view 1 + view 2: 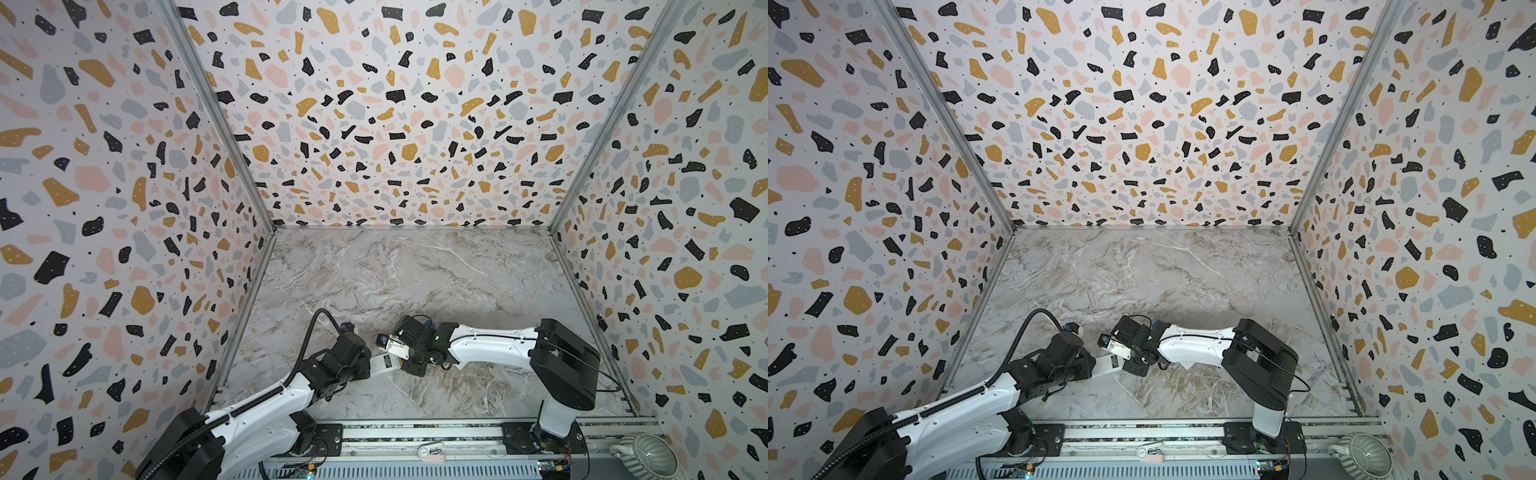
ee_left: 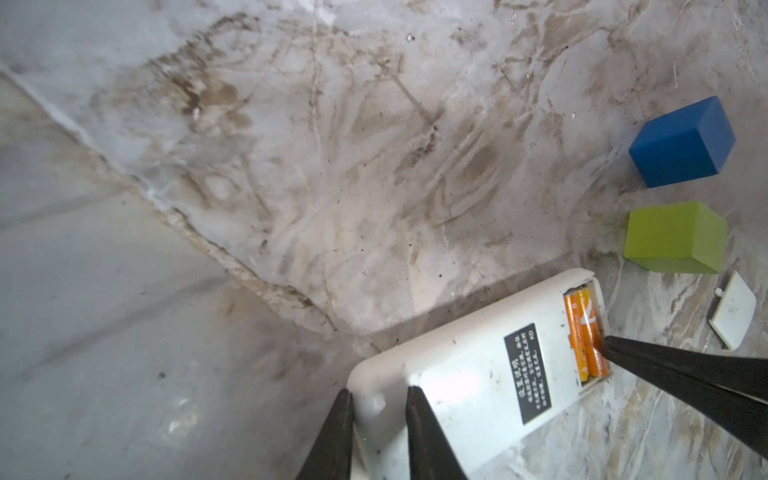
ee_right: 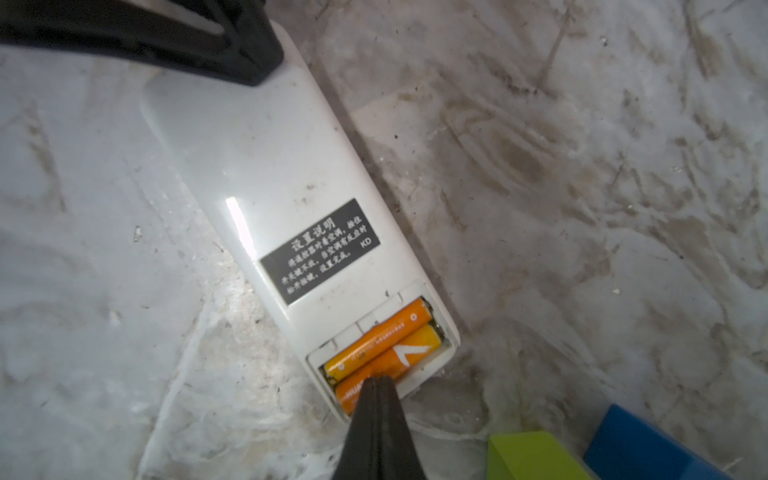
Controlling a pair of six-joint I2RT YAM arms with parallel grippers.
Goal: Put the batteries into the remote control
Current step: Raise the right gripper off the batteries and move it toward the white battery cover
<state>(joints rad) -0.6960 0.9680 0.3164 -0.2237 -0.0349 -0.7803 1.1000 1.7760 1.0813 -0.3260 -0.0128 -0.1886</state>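
Observation:
The remote control (image 2: 465,374) lies white back up on the marble table, a black label at its middle; in both top views only a short part (image 1: 384,362) (image 1: 1108,360) shows between the two wrists. My left gripper (image 2: 380,392) is shut on its closed end. At the other end the compartment stands uncovered, and both orange batteries (image 3: 382,336) (image 2: 582,328) lie side by side in it. My right gripper (image 3: 376,380) is shut with nothing between its fingers. Its tip rests on the outer battery near one end, as the left wrist view also shows (image 2: 609,347).
A blue cube (image 2: 681,143) and a green cube (image 2: 675,237) stand just beyond the remote's open end. Beside them lies a small white square cover piece (image 2: 733,316). Patterned walls close three sides. A grey ribbed pot (image 1: 646,457) sits outside the front right corner.

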